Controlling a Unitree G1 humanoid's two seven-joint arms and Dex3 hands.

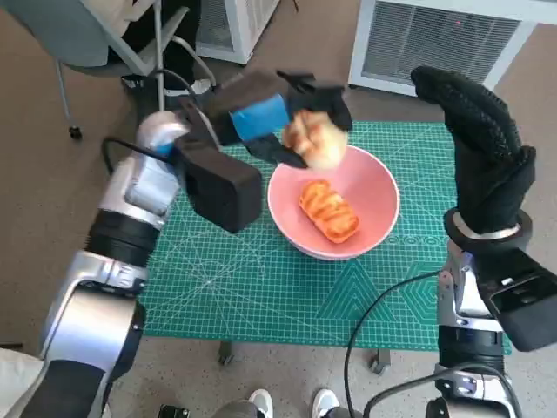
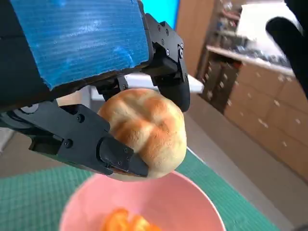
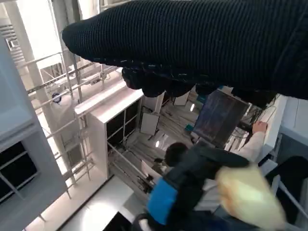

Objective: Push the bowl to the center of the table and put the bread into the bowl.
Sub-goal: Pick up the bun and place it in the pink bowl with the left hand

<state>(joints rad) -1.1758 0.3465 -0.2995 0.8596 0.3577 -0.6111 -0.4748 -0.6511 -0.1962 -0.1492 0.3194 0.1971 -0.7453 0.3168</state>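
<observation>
My left hand grips a round pale bread roll just above the far left rim of the pink bowl. The left wrist view shows the roll pinched between black fingers, over the bowl. An orange glazed bread lies inside the bowl. My right hand in its black glove is raised right of the bowl, fingers together and holding nothing. The right wrist view shows the glove and, blurred, the left hand with the roll.
The bowl stands on a green cutting mat that covers the table. White slatted units and a chair frame stand beyond the far edge. A person's shoes show by the near edge. A black cable loops along my right arm.
</observation>
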